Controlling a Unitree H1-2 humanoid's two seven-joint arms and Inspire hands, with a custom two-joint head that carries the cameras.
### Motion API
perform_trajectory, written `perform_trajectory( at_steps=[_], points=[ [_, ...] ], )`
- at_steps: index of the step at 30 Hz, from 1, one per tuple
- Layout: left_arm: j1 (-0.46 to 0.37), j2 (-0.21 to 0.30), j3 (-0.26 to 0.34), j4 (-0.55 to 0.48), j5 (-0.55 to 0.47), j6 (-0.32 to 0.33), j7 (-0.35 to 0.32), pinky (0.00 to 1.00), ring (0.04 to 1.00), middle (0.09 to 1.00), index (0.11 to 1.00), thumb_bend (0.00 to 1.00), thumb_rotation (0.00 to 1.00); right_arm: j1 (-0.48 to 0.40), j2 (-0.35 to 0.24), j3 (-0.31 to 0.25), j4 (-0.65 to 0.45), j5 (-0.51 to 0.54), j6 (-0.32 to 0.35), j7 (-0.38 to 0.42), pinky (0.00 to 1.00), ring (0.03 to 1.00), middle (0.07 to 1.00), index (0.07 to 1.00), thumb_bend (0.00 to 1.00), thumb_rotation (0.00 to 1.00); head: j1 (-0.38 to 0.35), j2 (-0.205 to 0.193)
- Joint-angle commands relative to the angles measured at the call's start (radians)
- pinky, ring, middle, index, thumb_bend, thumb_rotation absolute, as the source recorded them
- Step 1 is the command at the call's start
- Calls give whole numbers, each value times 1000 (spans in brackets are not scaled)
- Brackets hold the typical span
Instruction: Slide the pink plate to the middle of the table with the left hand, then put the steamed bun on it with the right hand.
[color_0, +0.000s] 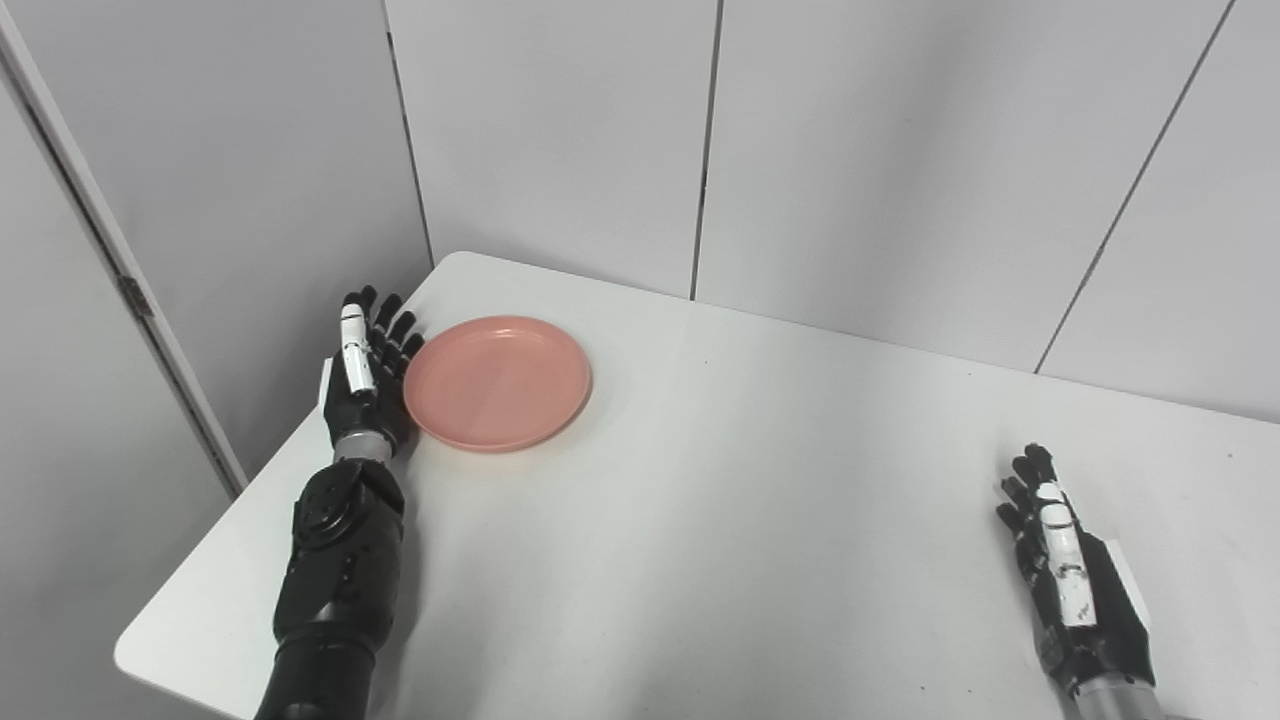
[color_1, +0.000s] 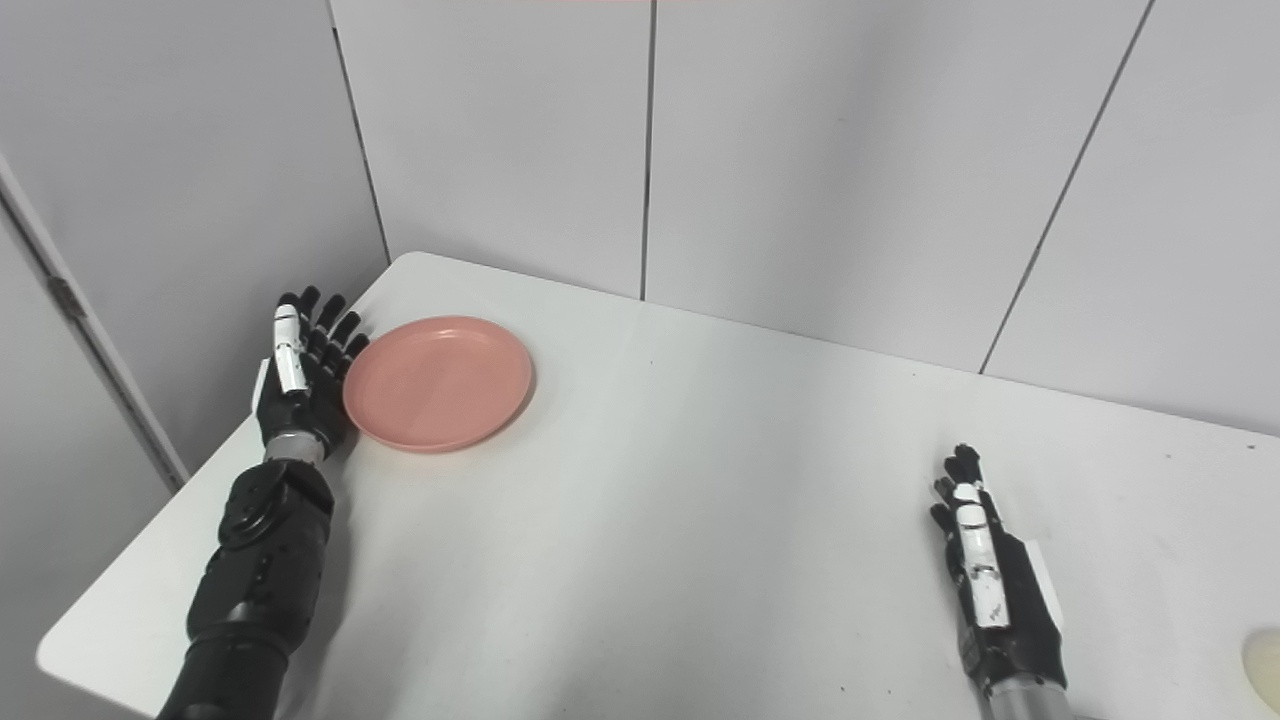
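The pink plate (color_0: 497, 382) lies empty on the white table (color_0: 720, 520) near its far left corner. My left hand (color_0: 367, 372) is open, fingers straight, standing on edge right against the plate's left rim. My right hand (color_0: 1068, 565) is open and empty, resting low at the table's right front. The steamed bun (color_1: 1263, 666), pale and round, shows only partly at the right edge of the right eye view, to the right of my right hand (color_1: 988, 575).
Grey wall panels (color_0: 850, 150) stand close behind the table's far edge. The table's left edge runs just beside my left forearm (color_0: 340, 570). The wide middle of the table is bare white surface.
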Motion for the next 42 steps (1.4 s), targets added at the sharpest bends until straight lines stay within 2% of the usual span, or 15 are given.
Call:
perform_trajectory(
  at_steps=[1, 9, 12, 19, 24, 30, 37, 42],
  points=[
    [-5, -26, -27, 29, 11, 37, -2, 931, 935, 943, 949, 408, 1000, 11, -8, -3, 7, -1, 32, -1, 1000, 1000, 1000, 1000, 57, 1000, -8, 4],
    [-11, -48, -100, 57, 35, 70, -26, 913, 920, 926, 933, 419, 1000, 17, -4, 2, -1, -13, 33, -8, 1000, 1000, 1000, 1000, 81, 1000, -44, 15],
    [-11, -60, -134, 65, 42, 86, -47, 941, 937, 935, 935, 425, 1000, 17, 0, 2, 8, -16, 23, -13, 1000, 1000, 1000, 1000, 89, 1000, -61, 19],
    [-5, -94, -179, 55, 47, 113, -79, 936, 948, 948, 944, 417, 1000, 15, 6, 6, 17, -24, 22, -20, 1000, 1000, 1000, 1000, 105, 1000, -90, 26],
    [11, -110, -239, 28, 100, 130, -80, 912, 927, 925, 927, 422, 1000, 16, 5, 13, 18, -26, 13, -15, 1000, 1000, 1000, 1000, 99, 1000, -103, 32],
    [22, -123, -289, 15, 142, 134, -90, 930, 929, 933, 932, 427, 1000, 16, 12, 13, 26, -20, 1, -17, 1000, 1000, 1000, 1000, 113, 1000, -130, 39],
    [42, -145, -345, -11, 163, 161, -126, 950, 936, 942, 938, 399, 1000, 17, 24, 22, 29, -36, -4, -31, 1000, 999, 997, 1000, 150, 1000, -192, 50],
    [69, -153, -398, -42, 194, 183, -160, 960, 948, 951, 951, 376, 1000, 20, 37, 28, 13, -43, 30, -37, 1000, 1000, 1000, 1000, 166, 1000, -259, 54]
  ],
)
